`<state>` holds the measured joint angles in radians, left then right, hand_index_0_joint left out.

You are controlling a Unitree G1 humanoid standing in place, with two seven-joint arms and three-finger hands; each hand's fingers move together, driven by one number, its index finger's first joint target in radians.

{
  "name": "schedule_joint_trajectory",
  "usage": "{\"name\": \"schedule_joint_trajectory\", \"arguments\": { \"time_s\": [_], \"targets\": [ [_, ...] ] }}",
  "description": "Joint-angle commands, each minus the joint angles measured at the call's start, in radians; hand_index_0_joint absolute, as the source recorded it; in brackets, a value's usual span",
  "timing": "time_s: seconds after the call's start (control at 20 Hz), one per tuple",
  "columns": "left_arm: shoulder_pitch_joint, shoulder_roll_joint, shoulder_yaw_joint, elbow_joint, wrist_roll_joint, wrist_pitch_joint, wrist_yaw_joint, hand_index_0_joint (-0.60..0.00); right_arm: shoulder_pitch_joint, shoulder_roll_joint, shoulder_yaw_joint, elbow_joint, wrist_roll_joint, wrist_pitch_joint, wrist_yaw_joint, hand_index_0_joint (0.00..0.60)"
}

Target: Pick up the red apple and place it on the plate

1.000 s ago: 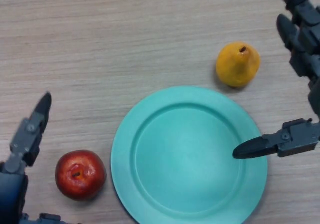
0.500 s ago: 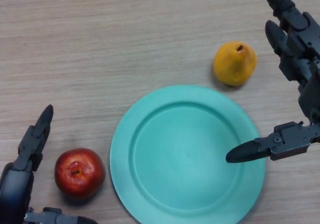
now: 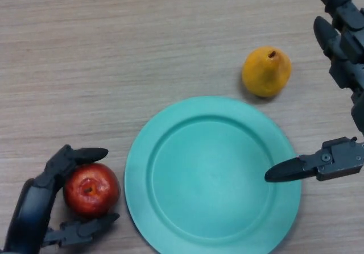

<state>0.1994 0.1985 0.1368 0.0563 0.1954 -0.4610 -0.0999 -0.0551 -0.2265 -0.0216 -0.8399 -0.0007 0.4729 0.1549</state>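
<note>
A pale wood-grain table [image 3: 114,49] fills the view. The left hand [image 3: 40,208] grasps the red apple [image 3: 91,190] at 8 o'clock, just beside the teal plate [image 3: 213,174]. The right hand [image 3: 341,89] (fingers released) hangs over the plate's 3 o'clock rim. A yellow pear [image 3: 266,72] lies at 1 o'clock.

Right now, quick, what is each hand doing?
Left hand: closed around the red apple, still on the table.
Right hand: open, holding nothing, thumb over the plate.

Yellow pear [image 3: 267,71] on wooden table [image 3: 114,66]
</note>
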Motion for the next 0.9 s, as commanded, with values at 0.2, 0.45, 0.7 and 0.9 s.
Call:
{"name": "schedule_joint_trajectory", "arguments": {
  "time_s": [0.2, 0.45, 0.7, 0.9],
  "targets": [
    [-0.010, 0.034, 0.144, -0.307, 0.011, -0.122, 0.057, -0.600, -0.012, -0.013, -0.039, -0.057, 0.021, -0.113, -0.031, 0.600],
    [-0.027, 0.005, -0.006, -0.430, 0.074, -0.077, 0.016, -0.600, -0.005, -0.018, -0.064, -0.073, 0.039, -0.116, -0.041, 0.100],
    [-0.129, -0.005, -0.279, -0.376, 0.076, 0.045, 0.028, -0.600, 0.005, -0.018, -0.083, -0.118, 0.068, -0.087, -0.048, 0.000],
    [-0.165, -0.008, -0.347, -0.291, 0.185, 0.034, 0.028, -0.600, 0.006, -0.027, -0.113, -0.148, 0.099, -0.066, -0.047, 0.000]
  ]
}}
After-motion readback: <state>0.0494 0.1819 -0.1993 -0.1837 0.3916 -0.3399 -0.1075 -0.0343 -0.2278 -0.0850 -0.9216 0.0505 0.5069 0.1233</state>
